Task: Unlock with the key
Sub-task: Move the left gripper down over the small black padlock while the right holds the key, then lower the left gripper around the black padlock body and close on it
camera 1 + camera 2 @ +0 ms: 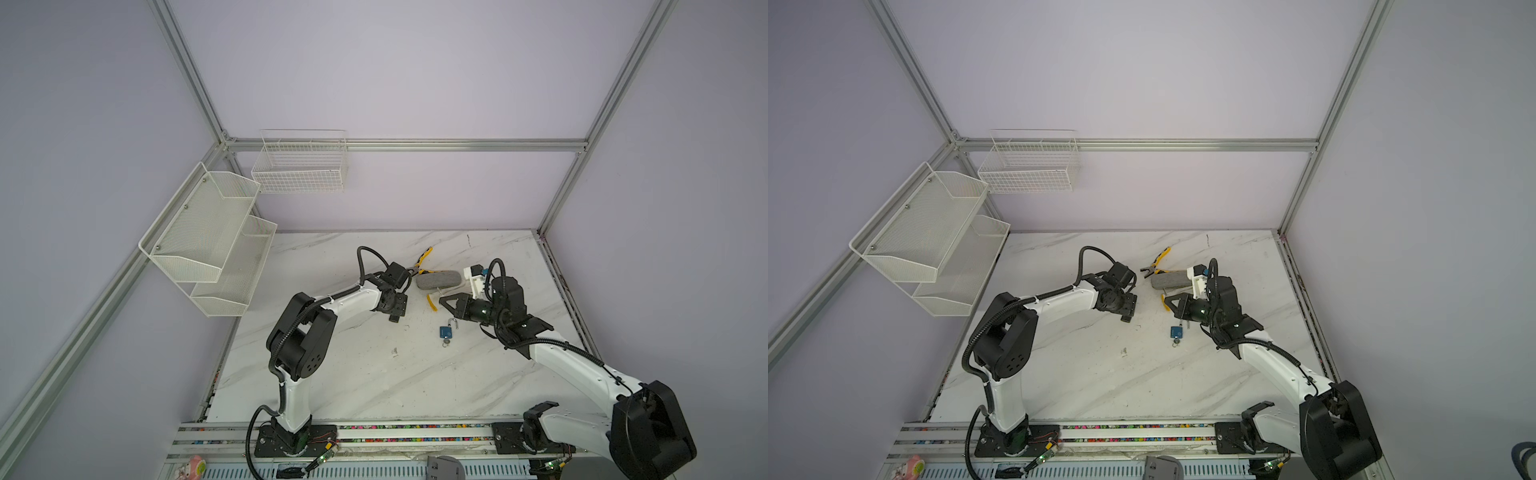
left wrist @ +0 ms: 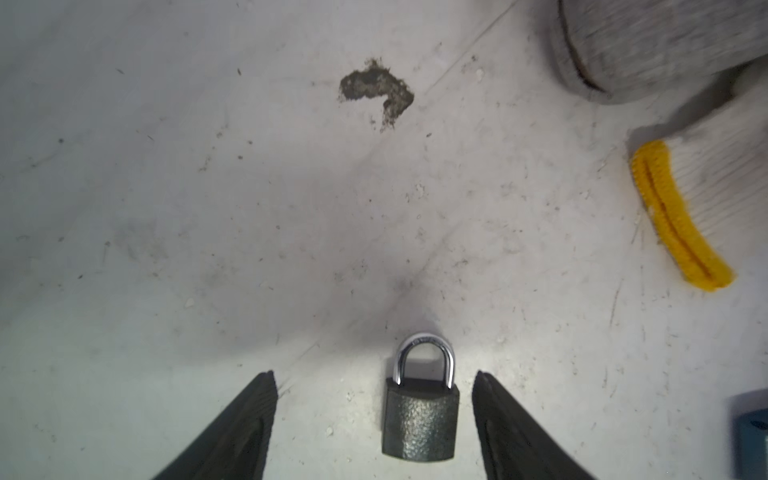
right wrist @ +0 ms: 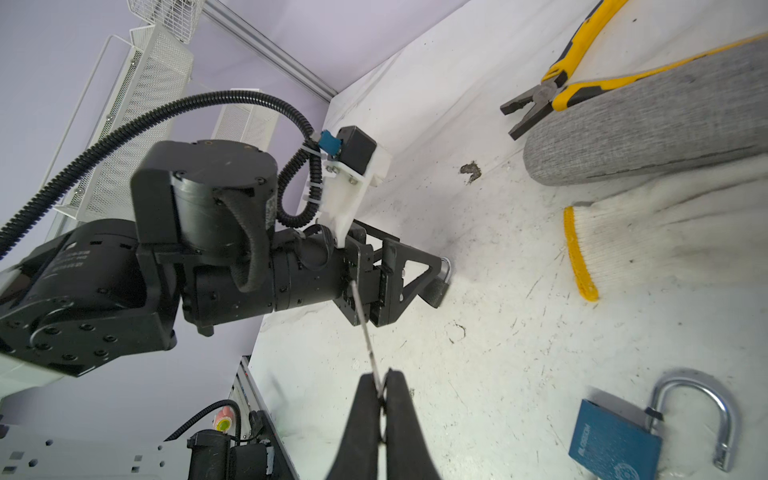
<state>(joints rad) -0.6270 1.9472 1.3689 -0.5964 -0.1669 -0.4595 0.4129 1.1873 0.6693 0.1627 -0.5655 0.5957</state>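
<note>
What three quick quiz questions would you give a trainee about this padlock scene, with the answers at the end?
1. True or false: the dark grey padlock lies between the fingers of the open left gripper, with a gap on each side.
2. The shackle of the blue padlock is: A) closed, B) swung open, C) missing.
3. In a few words: what is the right gripper pinching?

Key
1. True.
2. B.
3. A thin metal strip seen edge-on, apparently the key.
</note>
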